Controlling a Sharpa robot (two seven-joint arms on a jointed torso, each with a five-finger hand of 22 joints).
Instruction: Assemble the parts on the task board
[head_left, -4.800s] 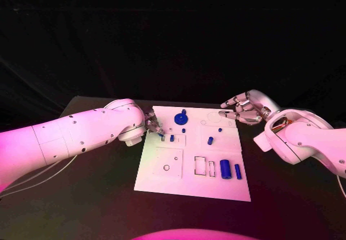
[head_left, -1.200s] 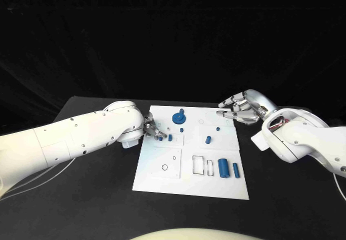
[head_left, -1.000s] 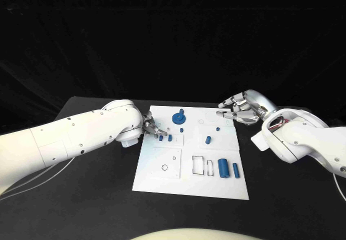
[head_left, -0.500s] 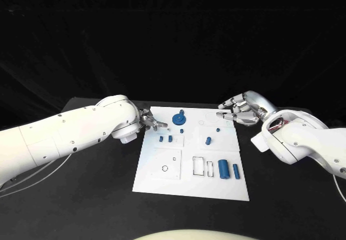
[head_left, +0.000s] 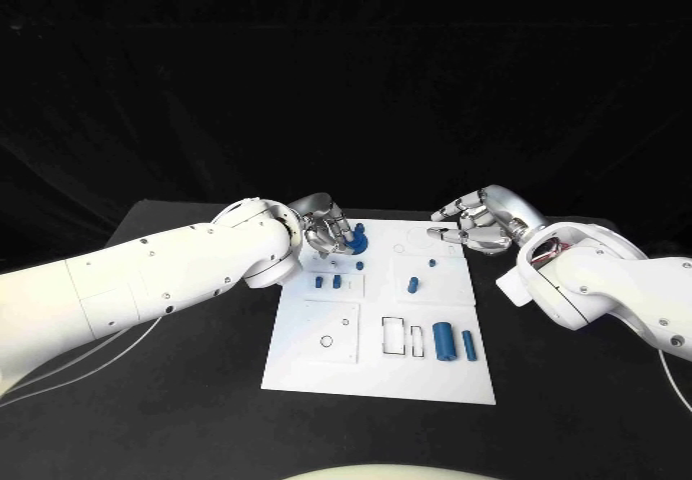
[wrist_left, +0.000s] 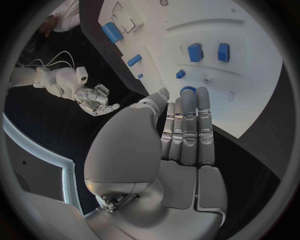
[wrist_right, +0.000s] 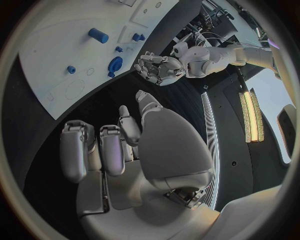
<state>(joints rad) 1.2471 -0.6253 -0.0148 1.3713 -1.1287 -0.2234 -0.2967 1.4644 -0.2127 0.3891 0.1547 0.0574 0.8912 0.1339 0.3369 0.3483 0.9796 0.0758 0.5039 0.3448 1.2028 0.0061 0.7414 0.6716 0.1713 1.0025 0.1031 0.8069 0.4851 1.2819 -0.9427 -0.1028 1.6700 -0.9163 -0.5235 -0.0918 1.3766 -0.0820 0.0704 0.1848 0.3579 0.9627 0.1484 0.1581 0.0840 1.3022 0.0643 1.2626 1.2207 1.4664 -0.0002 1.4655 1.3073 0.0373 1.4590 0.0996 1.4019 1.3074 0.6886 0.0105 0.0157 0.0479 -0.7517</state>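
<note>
We hover our left hand (head_left: 326, 226), fingers extended together and grasping nothing, above the blue disc part (head_left: 355, 238) at the task board's (head_left: 433, 370) upper middle, likely lining up a grasp | our right hand (head_left: 480, 222) waits unclenched and empty at the board's upper right, clear of the work.

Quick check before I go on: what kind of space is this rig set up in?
Most likely a lab or demo booth for manipulation trials. A black table stands against a black backdrop and carries only a white task board with small blue parts. The right wrist view shows a lit strip light by the table.
</note>
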